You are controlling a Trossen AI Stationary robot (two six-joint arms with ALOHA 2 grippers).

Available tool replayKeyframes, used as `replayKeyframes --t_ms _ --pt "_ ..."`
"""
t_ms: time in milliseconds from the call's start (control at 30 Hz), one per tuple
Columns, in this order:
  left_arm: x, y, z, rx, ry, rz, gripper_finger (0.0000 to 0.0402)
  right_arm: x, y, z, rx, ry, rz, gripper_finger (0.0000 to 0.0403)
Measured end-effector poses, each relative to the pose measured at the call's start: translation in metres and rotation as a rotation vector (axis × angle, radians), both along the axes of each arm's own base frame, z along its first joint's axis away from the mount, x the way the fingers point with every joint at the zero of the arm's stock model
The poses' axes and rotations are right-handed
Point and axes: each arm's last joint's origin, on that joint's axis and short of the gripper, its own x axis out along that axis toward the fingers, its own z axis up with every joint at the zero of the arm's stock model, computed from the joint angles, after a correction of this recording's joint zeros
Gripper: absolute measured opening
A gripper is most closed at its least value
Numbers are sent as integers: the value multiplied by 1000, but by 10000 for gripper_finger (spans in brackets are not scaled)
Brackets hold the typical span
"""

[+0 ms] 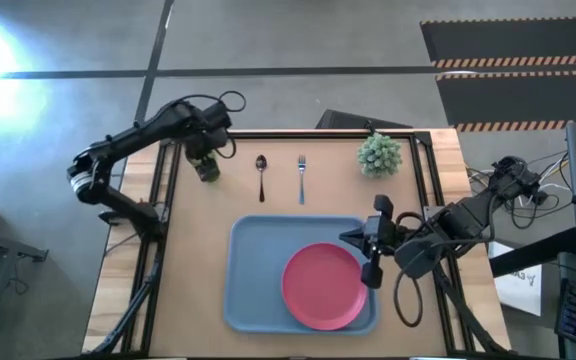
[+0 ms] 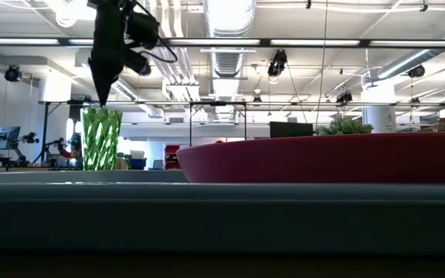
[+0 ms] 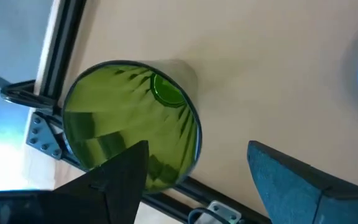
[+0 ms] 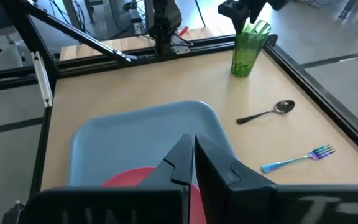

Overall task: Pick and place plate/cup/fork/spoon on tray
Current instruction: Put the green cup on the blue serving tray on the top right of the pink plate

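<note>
On the table's far left, at about 10 o'clock from the tray [image 1: 253,270], the cup [image 1: 206,168] is seen standing upright on the wood, close to the black frame rail. The left gripper [image 3: 197,180] is held just above it with the jaws partly open; nothing is grasped. One finger is seen over the cup's rim, the other outside the wall on the open side.

The cup is judged to be light, thin-walled plastic, a little springy and rather smooth, with facets on its side. It can tip or slide easily if it is pushed. A hold across the rim, one finger inside and one outside, looks most natural from this pose; a hard squeeze is not needed.

The plate [image 1: 324,286] is already lying in the tray, toward its right side. The spoon [image 1: 261,176] and the fork [image 1: 301,177] lie side by side on the table at 12 o'clock from the tray, apart from each other. The right gripper [image 1: 372,262] is kept at the tray's right edge, over the plate's rim, with the jaws clenched on nothing.

The table [image 1: 188,260] is of pale smooth wood, framed by black rails. A small spiky plant [image 1: 379,154] stands at 1 o'clock. Beyond the table, a large hall is seen with ceiling lights, ducts and desks.
</note>
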Motion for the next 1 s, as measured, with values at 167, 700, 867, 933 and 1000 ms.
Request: replayKeyframes --t_ms 167,700,867,933,1000 --pt "5 8 -9 -27 34 -3 256 0 0 0 -1 0 0 9" --pt "8 12 -32 -91 100 20 163 0 0 0 -11 2 5 9" --pt "5 9 -46 -122 140 28 122 0 0 0 -24 4 12 9" --pt "3 8 -49 -129 150 28 89 0 0 0 -26 5 13 9" --pt "3 7 -51 -134 154 29 42 0 0 0 -32 6 17 9"
